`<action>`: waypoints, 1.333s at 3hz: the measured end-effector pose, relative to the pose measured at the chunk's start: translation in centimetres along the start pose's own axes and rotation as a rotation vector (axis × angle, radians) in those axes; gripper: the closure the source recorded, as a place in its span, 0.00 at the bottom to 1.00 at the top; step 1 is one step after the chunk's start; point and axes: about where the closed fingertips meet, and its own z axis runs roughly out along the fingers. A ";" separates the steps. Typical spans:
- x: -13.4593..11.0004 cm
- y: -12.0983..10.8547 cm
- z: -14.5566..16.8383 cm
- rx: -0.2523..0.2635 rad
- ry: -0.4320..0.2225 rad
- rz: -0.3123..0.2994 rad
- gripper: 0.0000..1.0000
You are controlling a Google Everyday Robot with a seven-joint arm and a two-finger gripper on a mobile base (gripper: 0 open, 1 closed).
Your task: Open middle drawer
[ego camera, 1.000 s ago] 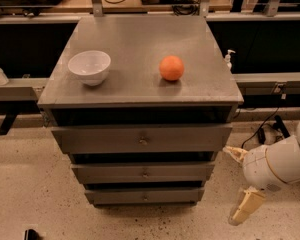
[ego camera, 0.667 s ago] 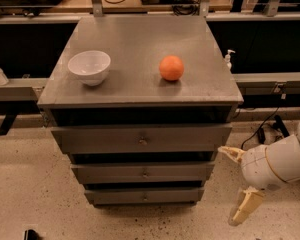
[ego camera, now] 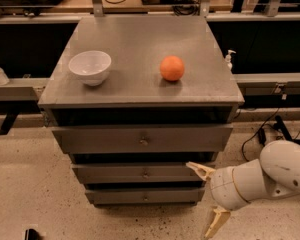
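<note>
the hand (ego camera: 200,200) sits at lower right, fingers spread wide, holding nothing. its upper fingertip (ego camera: 196,168) overlaps the right end of the middle drawer (ego camera: 115,174); contact unclear. the drawer looks closed, low centre, under the worktop (ego camera: 140,44) bearing a white bowl (ego camera: 90,67) and an orange ball (ego camera: 172,68).

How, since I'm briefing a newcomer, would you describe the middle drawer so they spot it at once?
The grey cabinet has three stacked drawers. The middle drawer is the second: lower-fronted than the top drawer, wider than the bottom drawer, with the open gripper beside its right end.
</note>
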 end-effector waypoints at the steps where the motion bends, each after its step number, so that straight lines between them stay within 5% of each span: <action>1: 0.2 -1.1 0.4 0.048 0.014 -0.004 0.00; 2: -0.3 -1.0 1.2 0.015 0.004 -0.020 0.00; 3: 3.5 -0.4 4.0 0.006 0.037 0.007 0.00; 4: 9.9 0.1 8.4 -0.010 0.101 0.060 0.00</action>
